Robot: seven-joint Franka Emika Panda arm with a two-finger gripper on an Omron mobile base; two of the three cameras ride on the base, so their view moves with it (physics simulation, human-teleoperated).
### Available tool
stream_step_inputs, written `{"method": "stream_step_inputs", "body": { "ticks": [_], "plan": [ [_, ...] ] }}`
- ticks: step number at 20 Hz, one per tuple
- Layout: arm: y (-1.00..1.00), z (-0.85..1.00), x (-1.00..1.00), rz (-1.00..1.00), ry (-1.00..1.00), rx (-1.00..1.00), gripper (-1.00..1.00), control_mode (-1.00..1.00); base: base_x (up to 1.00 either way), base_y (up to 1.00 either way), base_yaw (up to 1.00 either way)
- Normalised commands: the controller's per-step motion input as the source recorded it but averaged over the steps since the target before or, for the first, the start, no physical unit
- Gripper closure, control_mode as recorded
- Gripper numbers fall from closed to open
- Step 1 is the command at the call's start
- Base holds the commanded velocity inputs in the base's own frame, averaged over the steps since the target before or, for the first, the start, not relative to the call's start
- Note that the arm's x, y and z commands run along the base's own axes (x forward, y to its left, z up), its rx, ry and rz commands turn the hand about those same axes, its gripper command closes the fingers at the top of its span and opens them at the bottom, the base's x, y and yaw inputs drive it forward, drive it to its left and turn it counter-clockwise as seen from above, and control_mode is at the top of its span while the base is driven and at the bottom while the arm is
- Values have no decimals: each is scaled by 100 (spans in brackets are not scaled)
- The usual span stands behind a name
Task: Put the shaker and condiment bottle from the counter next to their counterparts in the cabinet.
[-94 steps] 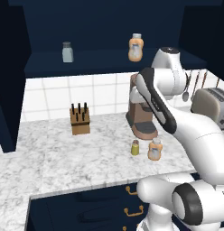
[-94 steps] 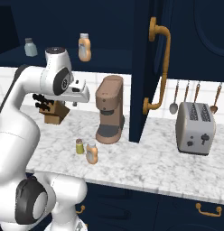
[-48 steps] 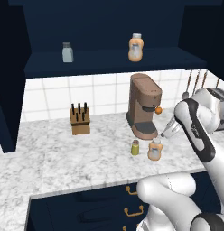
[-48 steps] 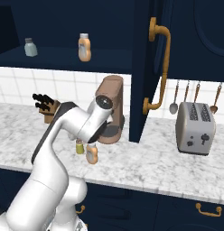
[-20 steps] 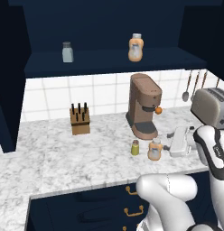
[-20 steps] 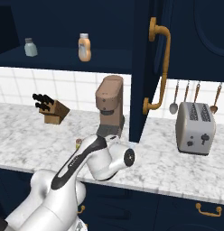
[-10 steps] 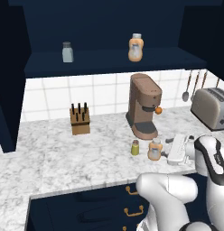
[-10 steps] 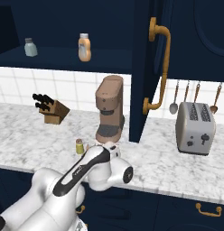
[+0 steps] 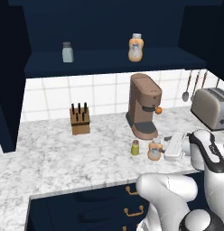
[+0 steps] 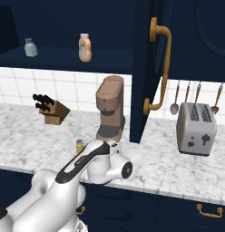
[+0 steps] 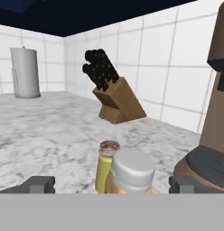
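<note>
Fingers (image 11: 112, 185) stand wide apart, low over the marble desk (image 9: 64, 158), with one dark tip at each lower corner of the hand view and nothing clamped between them. Framed between those tips is the condiment bottle (image 11: 130, 173), its pale grey cap nearest the camera, and just beside it, slightly farther off, the yellow-green shaker (image 11: 105, 166). In the left base view the white hand (image 9: 175, 146) lies level just beside the condiment bottle (image 9: 154, 150), with the shaker (image 9: 135, 147) on the bottle's far side; both stand upright on the desk in front of the brown coffee machine (image 9: 143, 104). In the right base view the shaker (image 10: 80, 146) shows beside the arm. A wooden knife block (image 9: 80, 119) sits well apart from them near the tiled wall. Up in the cabinet (image 9: 109, 63), on its open shelf, stand the counterparts: a pale grey-blue shaker (image 9: 67, 52) and, apart from it, a bulbous orange bottle (image 9: 136, 47). A silver toaster (image 10: 193, 122) stands on the desk beyond the cabinet's door.
</note>
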Motion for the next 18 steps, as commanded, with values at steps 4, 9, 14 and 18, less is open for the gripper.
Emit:
{"method": "stream_step_inputs", "body": {
  "ticks": [4,9,14,18],
  "plan": [
    [3,0,7,0,4,0,-100,-100,0,0,0],
    [0,-6,5,0,0,0,-100,-100,0,0,0],
    [6,-38,26,0,5,0,-100,-100,0,0,0],
    [1,-35,19,0,2,0,-100,-100,0,0,0]
  ]
}}
